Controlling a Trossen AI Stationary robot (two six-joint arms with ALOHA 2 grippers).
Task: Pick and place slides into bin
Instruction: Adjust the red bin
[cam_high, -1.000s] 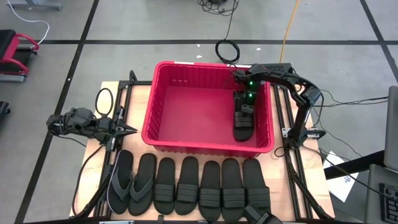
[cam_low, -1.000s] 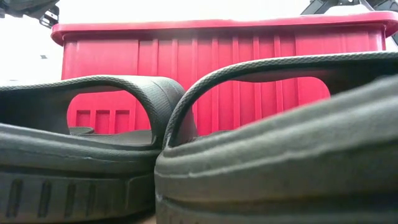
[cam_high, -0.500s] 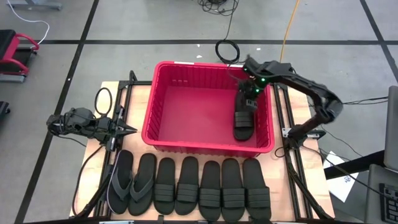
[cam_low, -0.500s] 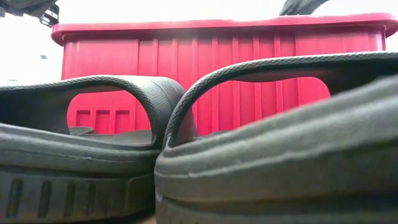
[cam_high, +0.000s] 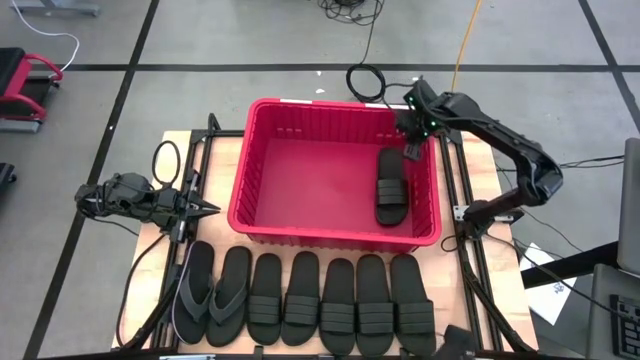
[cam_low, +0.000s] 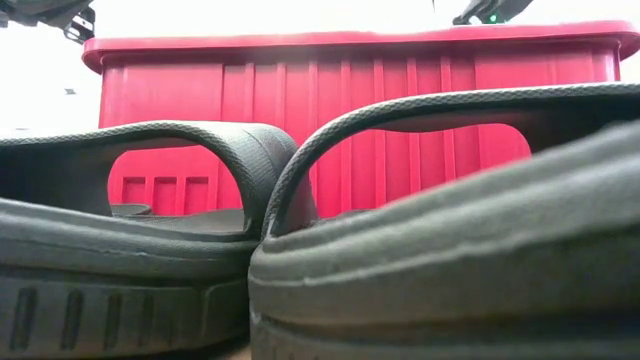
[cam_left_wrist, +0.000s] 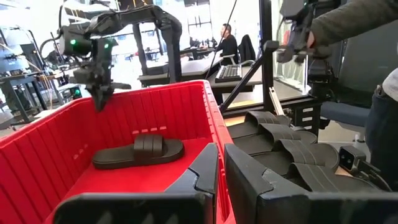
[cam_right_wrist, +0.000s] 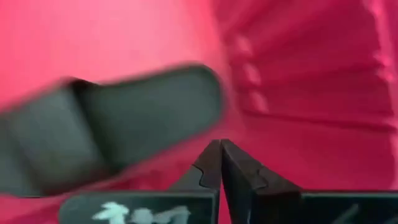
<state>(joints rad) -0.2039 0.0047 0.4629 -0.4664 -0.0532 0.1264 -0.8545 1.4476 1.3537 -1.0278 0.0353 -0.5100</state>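
From counter height, two sandals (cam_low: 400, 260) fill my view and hide most of the red bin (cam_low: 350, 60); only its upper wall and rim show above them, nothing of its inside. My right arm (cam_low: 490, 12) is cut off above the bin's rim. From my right wrist, the sandal in the bin (cam_right_wrist: 106, 124) is a blurred dark shape, its strap ribs unreadable, one end cut off. From my left wrist, my left hand (cam_left_wrist: 221, 180) covers part of the bin's near corner. A person (cam_left_wrist: 227, 43) beyond the bin is too small to make out.
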